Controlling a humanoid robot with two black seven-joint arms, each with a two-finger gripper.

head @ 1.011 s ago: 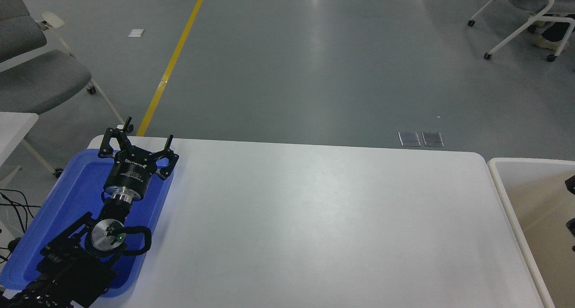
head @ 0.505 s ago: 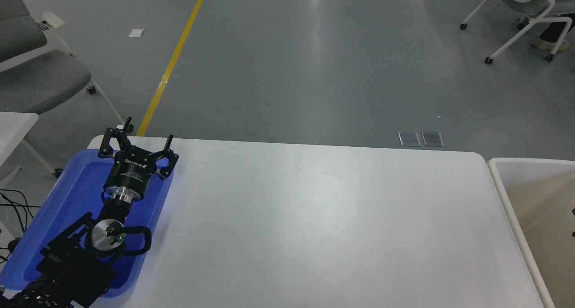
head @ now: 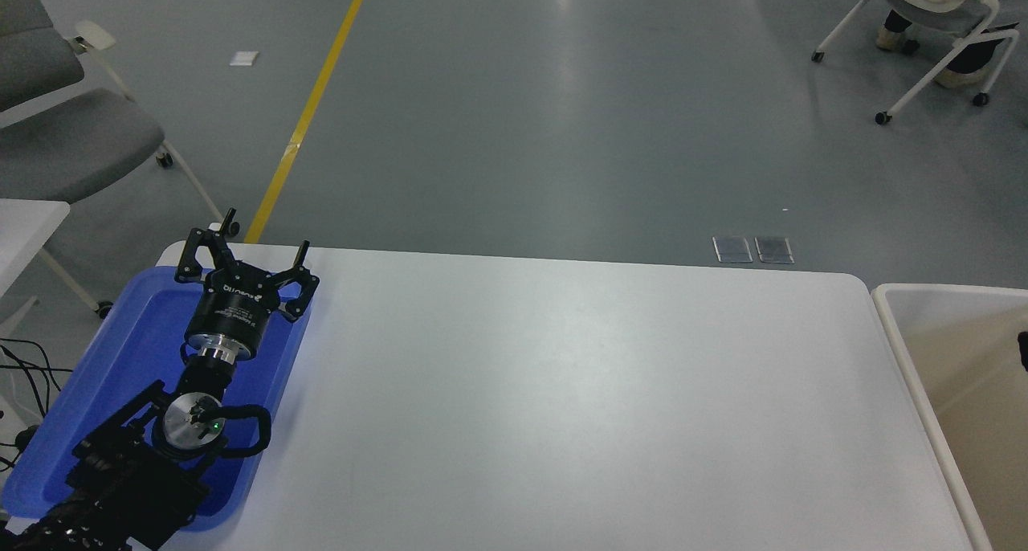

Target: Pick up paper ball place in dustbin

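At the lower left the left arm lies over a blue tray, and its left gripper sits at the tray's far end with fingers spread apart, holding nothing. The tray rests on the left end of the white table. Just off the table's right end stands the dustbin, its cream rim and beige inner wall showing. A small dark sliver at the right edge over the bin may be part of the right arm; the view is too poor to tell, and no right gripper shows. The paper ball shows nowhere on the table or in the visible part of the bin. Beyond the table lie grey floor, a yellow line, 2 small floor plates, a grey chair at far left and a white chair at far right.
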